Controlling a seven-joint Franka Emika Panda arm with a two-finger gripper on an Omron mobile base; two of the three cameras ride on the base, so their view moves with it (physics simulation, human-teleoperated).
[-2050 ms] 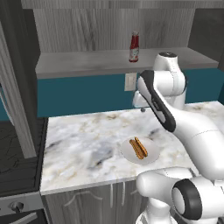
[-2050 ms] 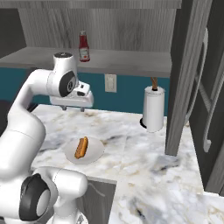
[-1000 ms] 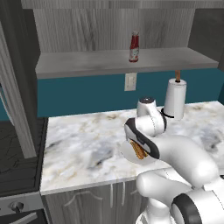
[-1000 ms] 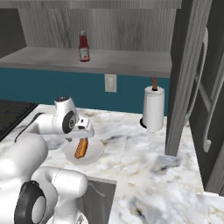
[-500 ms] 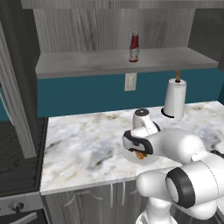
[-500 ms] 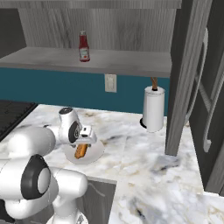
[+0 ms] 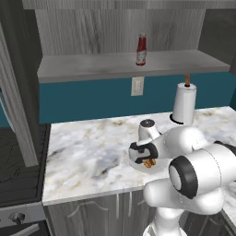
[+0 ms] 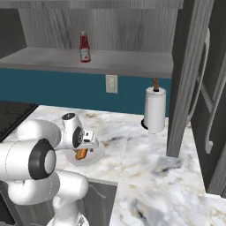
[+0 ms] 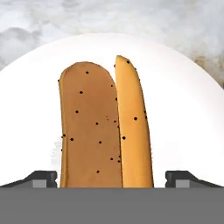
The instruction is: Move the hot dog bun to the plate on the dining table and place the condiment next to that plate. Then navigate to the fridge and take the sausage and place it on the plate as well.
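The gripper (image 9: 111,177) hovers low over the hot dog bun (image 9: 105,127), jaws spread wide with a fingertip on each side, apparently lined up to pinch it across its width, while the bun lies on a white plate (image 9: 183,109) near the marble counter (image 7: 87,152)'s front edge.

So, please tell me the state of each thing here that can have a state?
hot dog bun: split, lying on the white plate, not gripped.
gripper: open, fingertips either side of the bun.
condiment: upright on the shelf, cap on.
paper towel roll: upright on the counter.
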